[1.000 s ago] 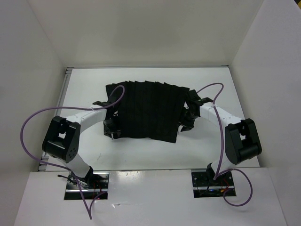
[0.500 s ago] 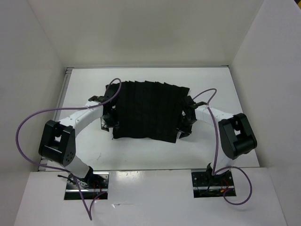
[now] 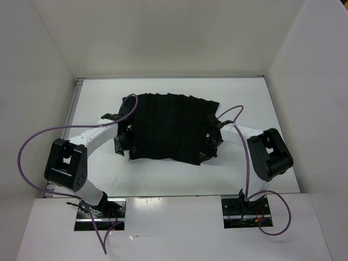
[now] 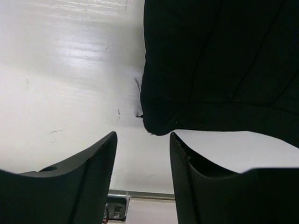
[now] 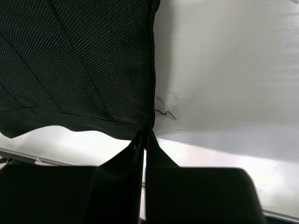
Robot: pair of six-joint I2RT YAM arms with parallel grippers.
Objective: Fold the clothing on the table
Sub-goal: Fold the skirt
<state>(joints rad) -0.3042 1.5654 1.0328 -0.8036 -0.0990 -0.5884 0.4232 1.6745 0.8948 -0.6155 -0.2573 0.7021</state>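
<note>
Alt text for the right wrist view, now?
The right end effector is shut on a corner of a black pleated garment that fills the upper left. Bare white table lies to the right, with a loose thread beside the hem.

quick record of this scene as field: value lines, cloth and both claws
clothing: black, pleated, spread flat, not yet folded
table: white, clothing lies around its middle
left claw: open, low over the table, clothing's near left corner just ahead of the gap, not gripped
right claw: shut, tips at the clothing's near right corner, seemingly pinching it
fold progress: none visible
</note>
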